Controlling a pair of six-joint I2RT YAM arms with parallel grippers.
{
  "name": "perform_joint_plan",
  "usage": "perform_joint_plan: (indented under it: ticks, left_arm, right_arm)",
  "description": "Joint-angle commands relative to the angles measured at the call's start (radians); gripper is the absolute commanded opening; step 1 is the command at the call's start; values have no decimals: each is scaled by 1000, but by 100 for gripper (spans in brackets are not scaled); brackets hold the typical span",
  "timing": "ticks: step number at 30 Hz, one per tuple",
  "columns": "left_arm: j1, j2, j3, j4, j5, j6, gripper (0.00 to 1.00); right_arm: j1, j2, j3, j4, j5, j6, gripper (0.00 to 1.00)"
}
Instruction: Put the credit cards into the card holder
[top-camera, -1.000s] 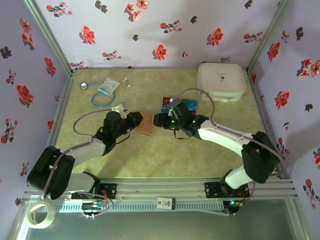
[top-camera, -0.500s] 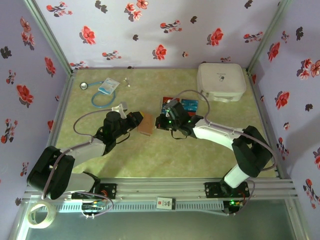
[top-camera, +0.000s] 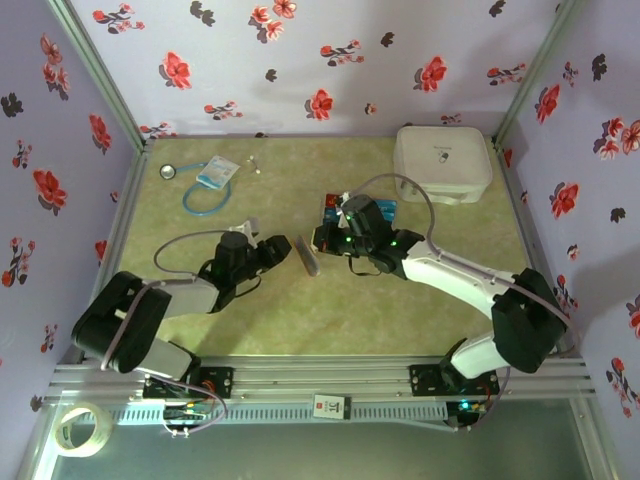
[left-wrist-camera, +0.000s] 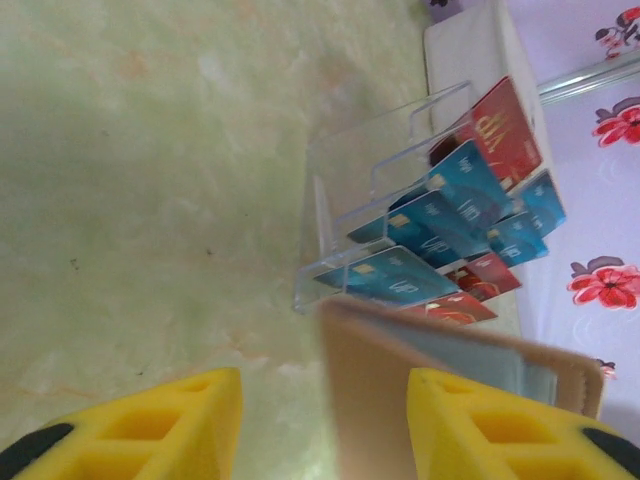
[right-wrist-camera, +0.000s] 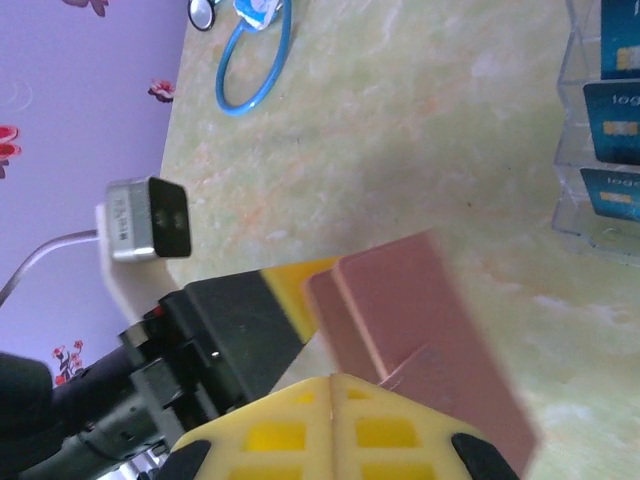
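Card holder (top-camera: 308, 255) sits mid-frame in the top view, up on edge between the two grippers. Left gripper (left-wrist-camera: 325, 420) has its fingers spread; the holder is between them against one finger, with a gap at the other. Right gripper (right-wrist-camera: 333, 400) has its fingers pressed together, tips at the holder's edge; can't tell if a flap is pinched. Credit cards (left-wrist-camera: 450, 215) stand in a clear tiered stand (left-wrist-camera: 350, 160), right of centre, just beyond the holder.

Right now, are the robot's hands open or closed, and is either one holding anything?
Left gripper: jaws open, not gripping.
Right gripper: jaws closed on the edge of the card holder.
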Motion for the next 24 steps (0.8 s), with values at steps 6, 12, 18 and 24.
perform_joint_plan:
  ticks: [6,12,18,24]
  left_arm:
    - [-19,97,-24,195,42,-51,49]
    - [-22,102,-50,224,34,-58,49]
    - [-22,105,-50,223,33,-56,49]
    - [-21,106,-49,213,34,-52,47]
  right_arm:
    - [35,51,15,62,-47,42,0]
    - [34,45,-8,70,-43,43,0]
    - [33,51,-11,82,-47,50,0]
    - [33,50,-17,83,-45,48,0]
